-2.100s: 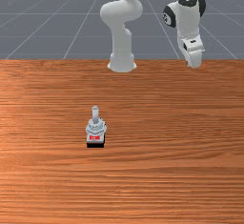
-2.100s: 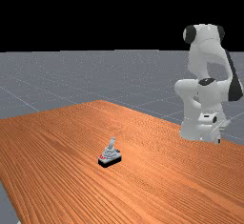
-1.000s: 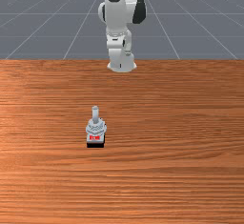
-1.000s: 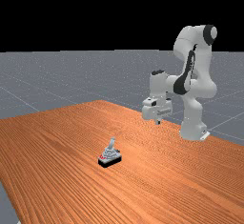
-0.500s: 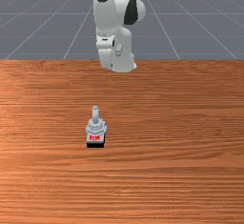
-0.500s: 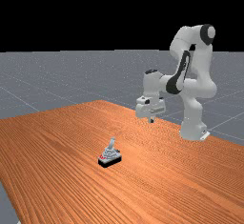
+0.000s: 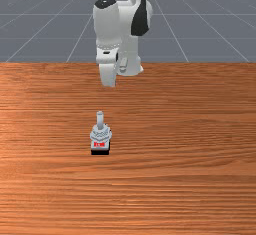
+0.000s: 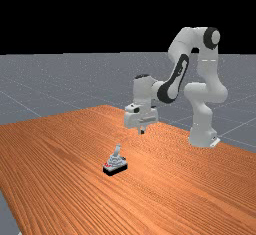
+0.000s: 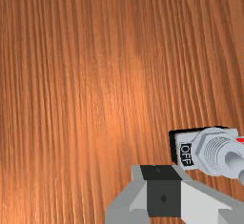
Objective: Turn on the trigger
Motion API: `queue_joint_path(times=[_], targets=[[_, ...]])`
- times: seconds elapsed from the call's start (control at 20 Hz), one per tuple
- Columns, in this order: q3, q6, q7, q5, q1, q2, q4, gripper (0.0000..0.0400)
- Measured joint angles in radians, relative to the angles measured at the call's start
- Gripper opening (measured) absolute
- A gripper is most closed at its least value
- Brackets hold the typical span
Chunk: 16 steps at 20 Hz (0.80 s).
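Observation:
In the far view my gripper (image 8: 142, 131) hangs above the table, to the right of the toggle switch (image 8: 115, 165) and higher than its lever. The switch has a grey body on a black base, with a red marking on the side facing the front camera. In the front view the lever (image 7: 100, 119) of the switch leans toward the arm's side. The wrist view shows the gripper (image 9: 163, 189) beside the switch body (image 9: 209, 147), which carries an "OFF" label (image 9: 186, 154). Gripper and switch are apart.
The orange-brown wooden table (image 7: 185, 129) extends around the switch. The arm's base (image 8: 202, 134) stands at the table's edge on the far view's right. My white hand (image 7: 107, 64) is over the table's back edge in the front view.
My arm has swung out from the far view's right toward its left, bringing the hand nearer the switch. Lately the hand has come farther over the table. The switch and its lever have not moved.

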Motion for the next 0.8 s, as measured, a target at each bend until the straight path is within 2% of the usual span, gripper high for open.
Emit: queue_joint_path(times=[0.05, 0.1, 0.2, 0.25, 0.3, 0.45, 0.7, 0.8], targets=[[0.001, -0.039, -0.016, -0.005, -0.001, 0.015, 0.023, 0.0000], [-0.002, -0.015, 0.055, -0.058, 0.004, 0.026, 0.018, 0.0000], [0.001, 0.012, 0.028, -0.025, 0.005, 0.053, 0.014, 0.0000], [0.006, -0.039, -0.007, 0.017, -0.001, 0.084, 0.046, 0.0000], [0.009, -0.031, -0.015, 0.027, -0.002, 0.101, 0.048, 0.0000], [0.006, 0.036, 0.015, 0.052, -0.001, 0.105, 0.020, 0.0000], [-0.003, 0.027, -0.083, 0.057, -0.032, 0.113, 0.032, 0.0000], [0.002, 0.066, -0.086, 0.082, -0.034, 0.118, 0.030, 0.0000]])
